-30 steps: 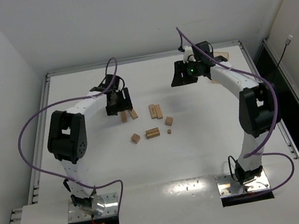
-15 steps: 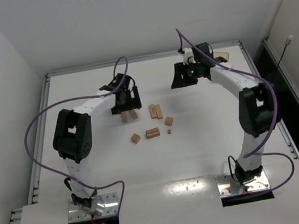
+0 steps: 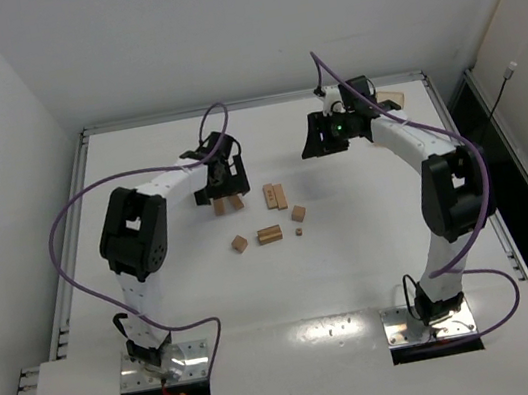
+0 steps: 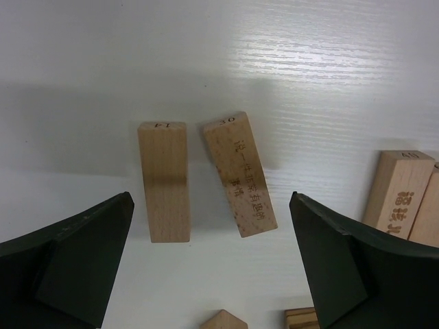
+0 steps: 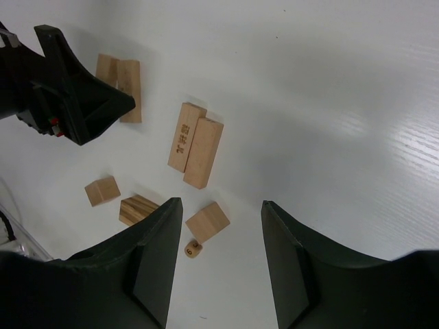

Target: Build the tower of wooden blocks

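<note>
Several light-brown wood blocks lie loose and flat on the white table [image 3: 373, 240]; no stack stands. My left gripper [image 3: 224, 190] is open and empty just above two short bars [image 3: 227, 204]. In the left wrist view the gripper [image 4: 210, 199] straddles these bars [image 4: 163, 181] [image 4: 239, 175]. A pair of bars [image 3: 274, 196], a cube [image 3: 298, 213], a striped bar [image 3: 269, 234], a second cube [image 3: 239, 244] and a tiny bit [image 3: 298, 232] lie nearby. My right gripper [image 3: 318, 140] is open and empty, raised at the back right; in the right wrist view it [image 5: 221, 203] looks down on a cube [image 5: 207, 221] and the tiny bit [image 5: 193, 250].
Another light wooden piece [image 3: 389, 98] lies at the table's back right corner, behind the right arm. Raised rails run along the table's left edge [image 3: 72, 230] and right edge [image 3: 455, 125]. White walls stand close behind and to the left.
My left gripper has moved right and now sits over the two short bars. The blocks have not moved. The right arm has barely shifted.
</note>
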Tool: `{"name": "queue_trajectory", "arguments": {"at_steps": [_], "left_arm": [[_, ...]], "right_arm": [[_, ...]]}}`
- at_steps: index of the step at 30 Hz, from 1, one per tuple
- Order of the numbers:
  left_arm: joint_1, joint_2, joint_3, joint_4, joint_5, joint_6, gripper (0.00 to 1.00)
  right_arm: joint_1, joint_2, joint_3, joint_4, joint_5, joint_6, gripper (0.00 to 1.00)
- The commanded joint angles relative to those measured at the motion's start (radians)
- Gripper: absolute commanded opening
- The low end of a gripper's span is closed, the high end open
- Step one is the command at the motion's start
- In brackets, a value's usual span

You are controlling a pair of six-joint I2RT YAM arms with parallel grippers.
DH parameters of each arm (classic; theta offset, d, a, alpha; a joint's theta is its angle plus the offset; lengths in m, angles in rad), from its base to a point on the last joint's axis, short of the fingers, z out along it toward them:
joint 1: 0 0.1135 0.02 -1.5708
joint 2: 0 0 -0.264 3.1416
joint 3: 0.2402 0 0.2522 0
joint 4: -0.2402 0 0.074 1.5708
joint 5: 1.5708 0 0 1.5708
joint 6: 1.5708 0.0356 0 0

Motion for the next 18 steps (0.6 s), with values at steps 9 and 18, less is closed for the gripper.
{"name": "queue_trajectory", "arguments": {"at_steps": [9, 18], "left_arm": [[-0.005, 0.048, 0.021, 0.008, -0.002, -0.026, 0.94], [-0.005, 0.066, 0.030, 0.008, -0.002, -0.026, 0.62]], "right_arm": [[-0.004, 0.022, 0.020, 0.016, -0.024, -0.014, 0.47], [-0.023, 0.035, 0.030, 0.005, -0.035, -0.014, 0.47]]}}
